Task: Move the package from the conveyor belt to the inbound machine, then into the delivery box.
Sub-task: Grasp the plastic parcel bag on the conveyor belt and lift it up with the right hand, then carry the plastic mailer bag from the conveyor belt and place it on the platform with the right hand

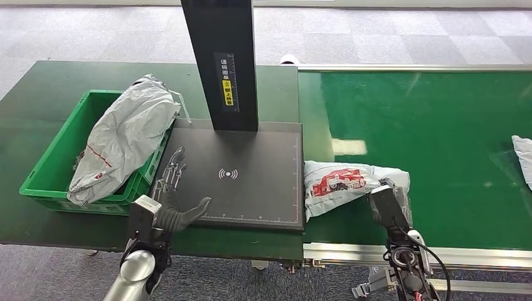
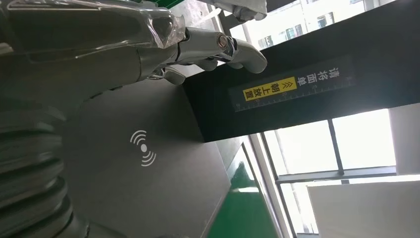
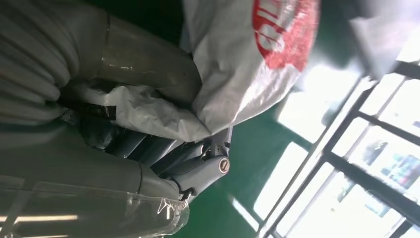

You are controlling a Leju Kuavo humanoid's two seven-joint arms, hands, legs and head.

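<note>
Currently the task stands at its first stage. The package, a white plastic mailer with red print, lies on the green conveyor belt, just beside the right edge of the inbound machine, a flat dark scanning plate with a wireless mark at its middle and a black upright post at its back. The package touches or nearly touches that edge but does not rest on the plate.

Judged from this layout, three steps are left: lift from the belt, placement on the inbound machine, transfer to the delivery box. The delivery box is the green crate just beside the left edge of the inbound machine; it already carries a grey bag that fills much of it.

Right hand: positioned at the end of the package farthest from the inbound machine. In the right wrist view the thumb and the dark fingers are clamped on a fold of the package film, so the grip is made.

Left hand: placed over the near left corner of the inbound machine, fingers spread apart and extended, holding nothing. Whether it touches the plate cannot be determined.

A second white parcel lies on the belt well apart from the inbound machine.
</note>
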